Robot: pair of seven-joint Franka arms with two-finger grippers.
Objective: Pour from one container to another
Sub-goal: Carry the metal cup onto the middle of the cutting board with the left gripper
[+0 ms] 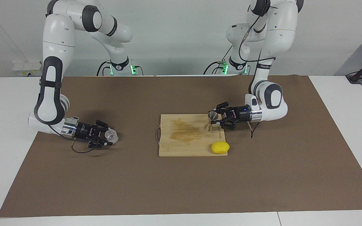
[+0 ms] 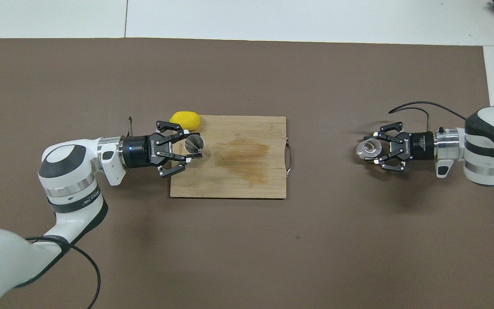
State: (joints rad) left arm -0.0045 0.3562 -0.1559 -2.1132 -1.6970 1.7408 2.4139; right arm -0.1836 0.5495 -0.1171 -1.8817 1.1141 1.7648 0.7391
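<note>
Steel jigger [image 1: 212, 115] (hourglass) pinched by left gripper [image 1: 216, 120]; right gripper [image 1: 110, 138] closing around glass cup [image 1: 111, 135].

A few markings show. Short white lettering runs along the black wrist body of the black two-finger left gripper [image 2: 192, 146], just back of the finger links; same on the black two-finger right gripper [image 2: 369, 148]. It lies sideways in the overhead view and looks like "ROBOTIQ", tho not 100% sure. Pale rectangular bamboo cutting board [image 2: 247, 180] has a burnt-in brand line along its short edge twd the left arm's end, partly covered, too small to read.
</note>
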